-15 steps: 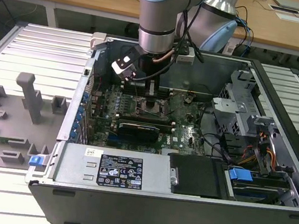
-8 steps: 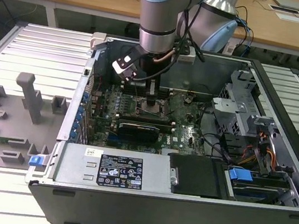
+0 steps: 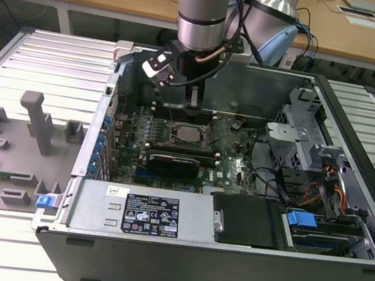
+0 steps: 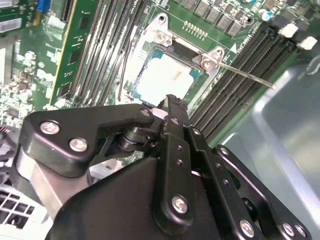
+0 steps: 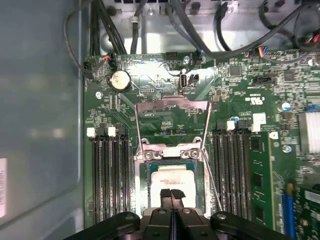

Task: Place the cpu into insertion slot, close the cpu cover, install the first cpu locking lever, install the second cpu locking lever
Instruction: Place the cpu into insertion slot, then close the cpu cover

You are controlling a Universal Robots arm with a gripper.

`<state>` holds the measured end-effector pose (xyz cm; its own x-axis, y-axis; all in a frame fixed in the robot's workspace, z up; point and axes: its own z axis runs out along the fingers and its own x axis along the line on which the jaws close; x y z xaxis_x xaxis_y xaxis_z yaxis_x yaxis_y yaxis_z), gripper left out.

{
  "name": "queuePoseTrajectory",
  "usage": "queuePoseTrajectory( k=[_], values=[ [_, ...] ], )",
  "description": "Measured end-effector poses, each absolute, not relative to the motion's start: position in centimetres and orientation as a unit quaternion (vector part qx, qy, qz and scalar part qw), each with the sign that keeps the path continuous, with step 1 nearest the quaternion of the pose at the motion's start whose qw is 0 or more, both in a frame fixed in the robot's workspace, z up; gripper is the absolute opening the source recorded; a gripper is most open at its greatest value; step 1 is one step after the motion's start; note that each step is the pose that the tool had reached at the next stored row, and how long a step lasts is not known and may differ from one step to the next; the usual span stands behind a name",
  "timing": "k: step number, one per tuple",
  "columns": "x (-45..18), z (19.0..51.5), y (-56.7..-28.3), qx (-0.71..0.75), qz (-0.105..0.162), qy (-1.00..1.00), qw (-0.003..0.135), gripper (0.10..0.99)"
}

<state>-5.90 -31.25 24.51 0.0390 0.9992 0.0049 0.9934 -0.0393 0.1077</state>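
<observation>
Hovering pressed together, the gripper [image 5: 171,196] hangs close over the cpu [image 5: 172,176] lying in the insertion slot [image 5: 148,172].

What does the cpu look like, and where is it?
The cpu is a small, flat, square chip with a silvery-grey metal face. It lies flat on the green board, framed by the silvery cpu cover. The robot's shut hand is at one edge; whether it touches is unclear.
</observation>
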Motion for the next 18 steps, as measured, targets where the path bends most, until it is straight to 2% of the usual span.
queuePoseTrajectory(
  k=[3,18],
  values=[
    [-5.9,25.95,-31.25,0.721,0.039,0.691,0.037,0.106],
    [-5.89,26.0,-31.25,0.721,0.039,0.69,0.037,0.106]
  ],
)
